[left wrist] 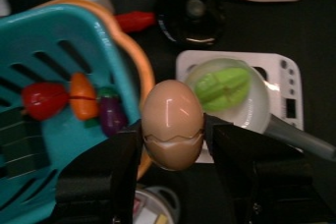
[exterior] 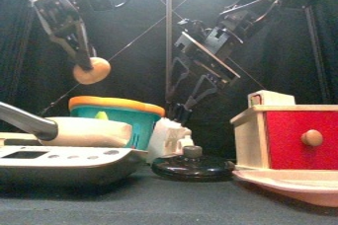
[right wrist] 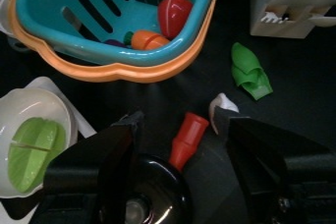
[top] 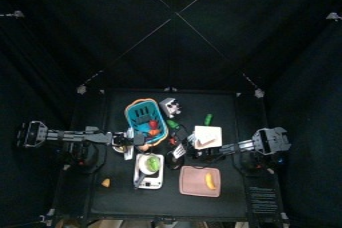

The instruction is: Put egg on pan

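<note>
Tan-shelled and held aloft, the egg (left wrist: 172, 125) sits clamped between the two jaws of the left gripper (left wrist: 172, 147), its long axis nearly level across the jaws. In the front view the egg (exterior: 91, 69) hangs well above the table (exterior: 172, 201), over the teal-and-orange basket (exterior: 115, 116). Beyond the gripper, past the basket's rim, lies a white toy stove carrying a pan that holds a green vegetable (left wrist: 221, 83). The next move looks to turn on that offset: the pan lies ahead and to one side of the egg, nearer the left arm than the right. The right gripper (right wrist: 182, 135) hovers with jaws apart over a red toy bottle beside a black lid (exterior: 193, 163), holding nothing.
</note>
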{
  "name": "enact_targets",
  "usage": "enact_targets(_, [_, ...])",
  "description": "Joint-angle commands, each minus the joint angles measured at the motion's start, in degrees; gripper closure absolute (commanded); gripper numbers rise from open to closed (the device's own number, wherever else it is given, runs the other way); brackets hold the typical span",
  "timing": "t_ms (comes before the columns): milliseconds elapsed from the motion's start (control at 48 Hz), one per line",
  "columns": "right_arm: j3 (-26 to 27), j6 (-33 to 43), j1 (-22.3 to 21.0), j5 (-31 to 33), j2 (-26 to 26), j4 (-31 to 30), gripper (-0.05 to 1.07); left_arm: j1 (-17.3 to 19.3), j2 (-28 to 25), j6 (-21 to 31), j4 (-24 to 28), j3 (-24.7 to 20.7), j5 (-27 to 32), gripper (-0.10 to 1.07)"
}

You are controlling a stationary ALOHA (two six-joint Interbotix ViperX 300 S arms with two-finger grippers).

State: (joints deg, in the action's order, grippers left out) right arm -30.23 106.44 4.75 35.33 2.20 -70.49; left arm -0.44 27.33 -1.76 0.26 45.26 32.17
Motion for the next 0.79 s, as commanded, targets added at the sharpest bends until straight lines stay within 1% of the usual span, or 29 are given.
enact_targets(0, [0.53,0.00,-0.18,0.00,-1.14,-0.18,0.11,-2.81,0.35,0.26,-0.70,0.53,-2.20,0.39])
enact_targets(62, [0.62,0.00,-0.18,-0.09,-1.14,-0.26,0.11,-3.96,0.18,0.18,-1.49,1.67,-4.39,0.39])
enact_targets(146, [0.53,0.00,-0.26,-0.09,-1.14,-0.18,0.11,-5.27,-0.26,0.00,-3.08,3.52,-8.79,0.39])
enact_targets(354, [0.53,0.00,-0.18,-0.09,-1.14,-0.18,0.11,-6.68,-2.11,-0.18,-4.92,6.33,-17.14,0.39])
enact_targets(438, [0.53,0.00,-0.26,-0.09,-1.14,-0.18,0.11,-7.47,-3.52,-0.18,-5.19,6.86,-18.28,0.39])
enact_targets(542, [0.53,0.00,-0.26,-0.09,-1.23,-0.26,0.11,-7.91,-5.71,-0.09,-5.19,6.68,-18.37,0.39])
enact_targets(771, [0.53,0.00,-0.18,-0.09,-1.14,-0.18,0.11,-8.00,-7.65,-0.09,-5.27,6.59,-18.72,0.39])
